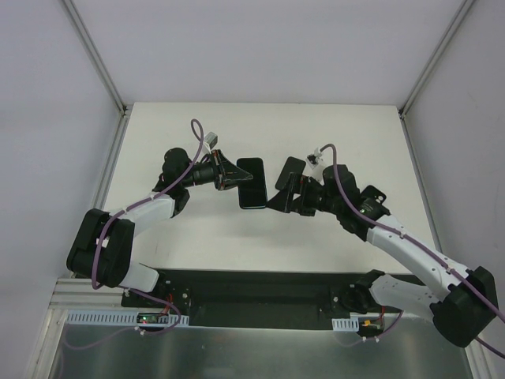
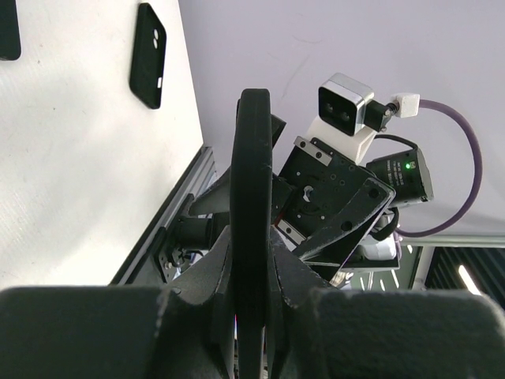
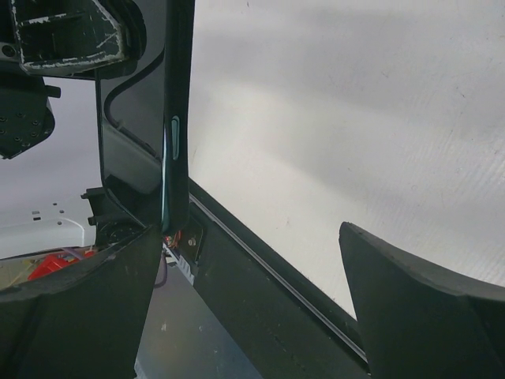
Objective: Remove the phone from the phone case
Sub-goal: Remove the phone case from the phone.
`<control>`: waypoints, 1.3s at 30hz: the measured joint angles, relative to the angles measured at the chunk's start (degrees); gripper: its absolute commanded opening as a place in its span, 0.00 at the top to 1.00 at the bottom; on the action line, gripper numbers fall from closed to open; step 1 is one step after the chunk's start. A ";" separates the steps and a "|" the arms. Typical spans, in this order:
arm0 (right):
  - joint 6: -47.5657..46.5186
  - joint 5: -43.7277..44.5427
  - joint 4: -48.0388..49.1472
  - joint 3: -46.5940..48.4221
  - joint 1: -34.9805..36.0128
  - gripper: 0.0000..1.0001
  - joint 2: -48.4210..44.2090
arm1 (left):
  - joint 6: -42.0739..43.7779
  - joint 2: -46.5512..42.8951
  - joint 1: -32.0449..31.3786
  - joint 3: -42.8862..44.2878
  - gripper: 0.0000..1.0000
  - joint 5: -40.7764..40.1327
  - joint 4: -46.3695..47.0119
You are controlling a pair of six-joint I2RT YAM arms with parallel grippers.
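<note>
White tabletop, walled in by pale panels, carries a black phone case (image 2: 148, 54) lying flat at the upper left of the left wrist view, camera cut-outs facing up and apparently empty. Lifted off the surface, near the middle of the overhead frame, the left gripper (image 1: 233, 177) is clamped across the flat faces of the phone (image 1: 252, 183). Its wrist is rolled, so its own camera sees the handset edge-on, a dark bar rising between the two fingers. Held that way, the far long edge and both ends are free for the other arm. The right gripper (image 3: 248, 233) faces it with jaws spread wide, gripping nothing. In its own view the phone's edge, side button showing, stands at the left, just beside the finger at the lower left of that frame and not centred in the gap. Judged from this, phone and case are already apart.
</note>
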 measured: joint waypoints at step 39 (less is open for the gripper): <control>1.99 8.50 -1.27 0.35 1.27 0.03 0.39 | 0.24 0.00 0.04 0.00 1.00 -1.03 0.00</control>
